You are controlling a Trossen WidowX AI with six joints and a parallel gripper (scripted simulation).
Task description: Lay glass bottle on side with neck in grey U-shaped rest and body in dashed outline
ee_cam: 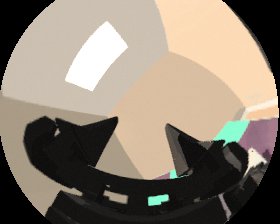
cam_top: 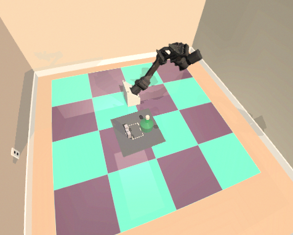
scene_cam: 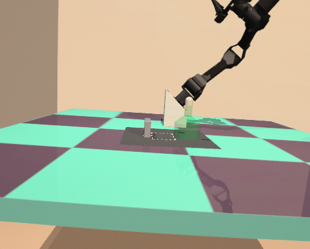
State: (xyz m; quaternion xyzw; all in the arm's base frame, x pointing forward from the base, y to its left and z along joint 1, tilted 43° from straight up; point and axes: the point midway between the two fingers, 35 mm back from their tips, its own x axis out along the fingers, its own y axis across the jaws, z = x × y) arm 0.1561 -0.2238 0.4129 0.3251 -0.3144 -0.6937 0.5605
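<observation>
The green glass bottle with a cream top stands upright on the dark mat. It is just right of the dashed outline. The grey U-shaped rest stands at the outline's left side; nothing lies in it. My gripper is open, with nothing between its fingertips. It is high above the table and away from the bottle, partly cut off at the top of the exterior view. The wrist view faces walls and ceiling.
A white wedge stands behind the mat, with the arm's lower end at its sloping side. The arm rises to the right from there. Two small dark spots show on the mat near the bottle.
</observation>
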